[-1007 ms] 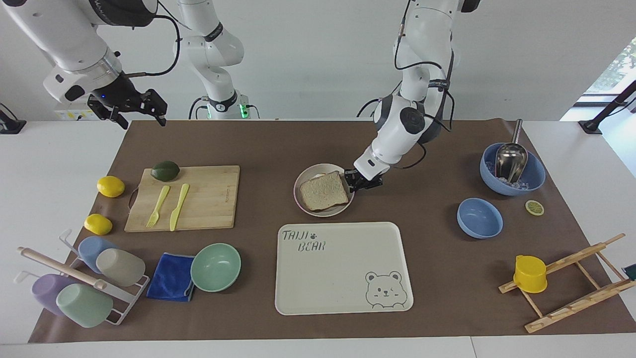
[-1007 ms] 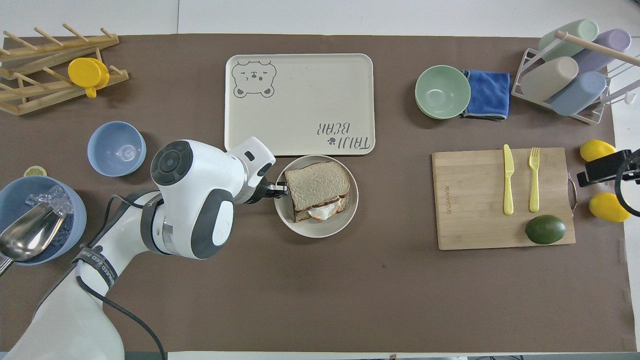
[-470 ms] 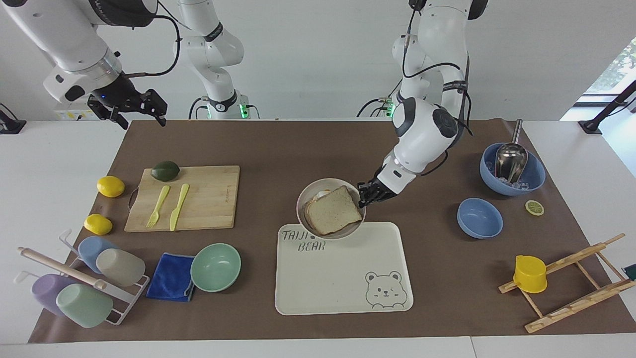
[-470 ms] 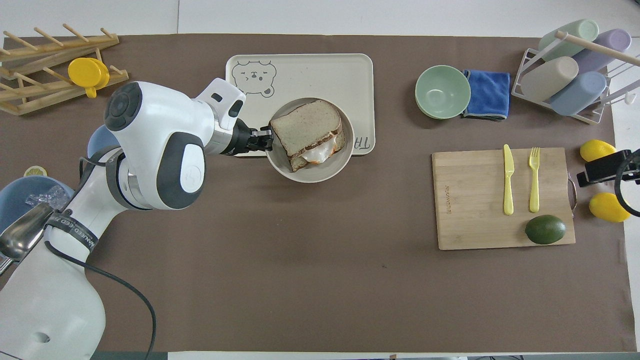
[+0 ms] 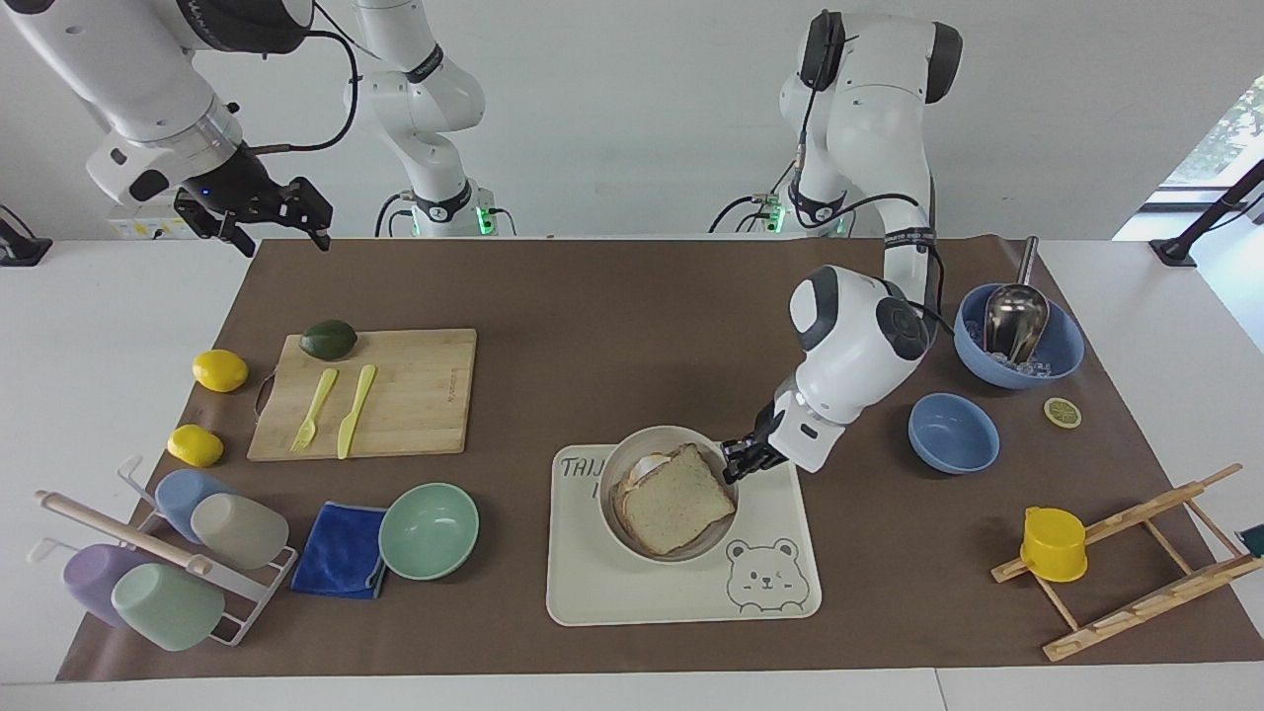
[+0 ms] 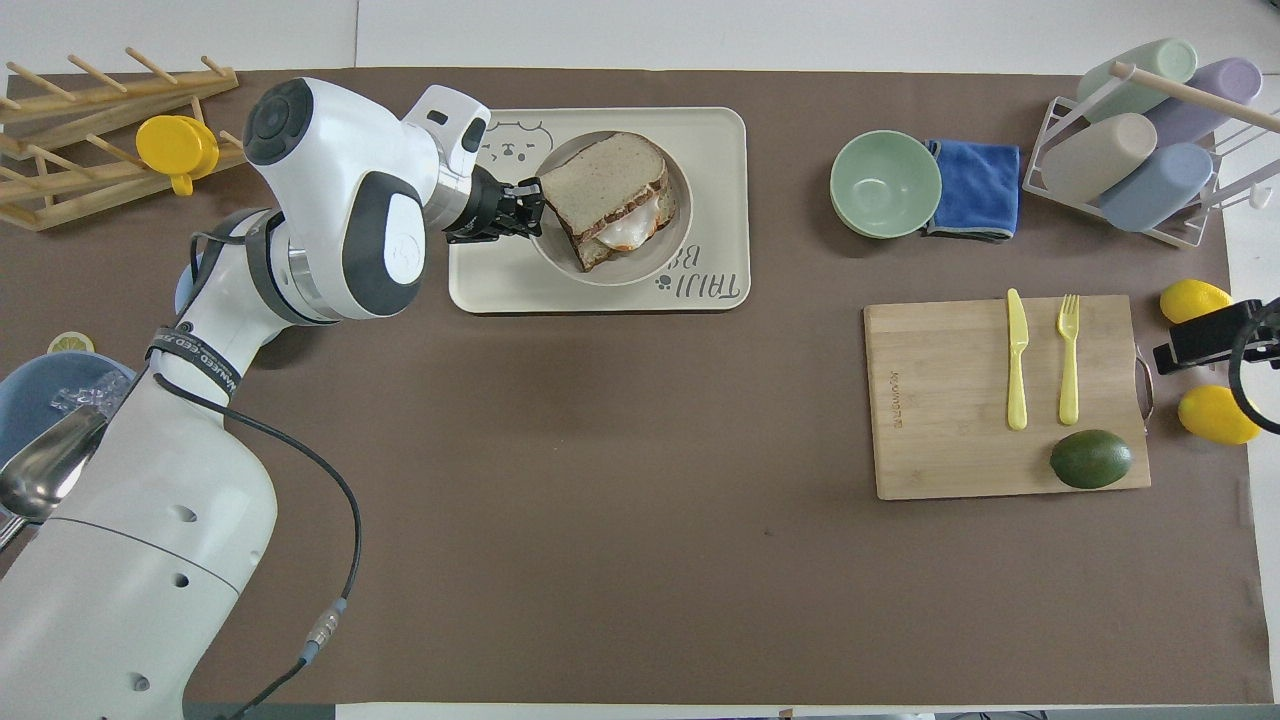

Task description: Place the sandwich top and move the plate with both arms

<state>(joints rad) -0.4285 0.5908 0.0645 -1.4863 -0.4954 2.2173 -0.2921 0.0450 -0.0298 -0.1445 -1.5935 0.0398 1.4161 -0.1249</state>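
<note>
The left hand (image 5: 736,460) is clamped tight on the rim of the plate (image 5: 632,449), which is over the bear-printed tray (image 5: 780,607). On the plate, the sandwich top (image 5: 677,498) lies on the egg toast (image 6: 630,232). The right hand (image 5: 267,222), fingers spread wide and holding nothing, waits in the air over the edge of the tabletop (image 5: 553,296), away from the tray toward the right arm's end.
</note>
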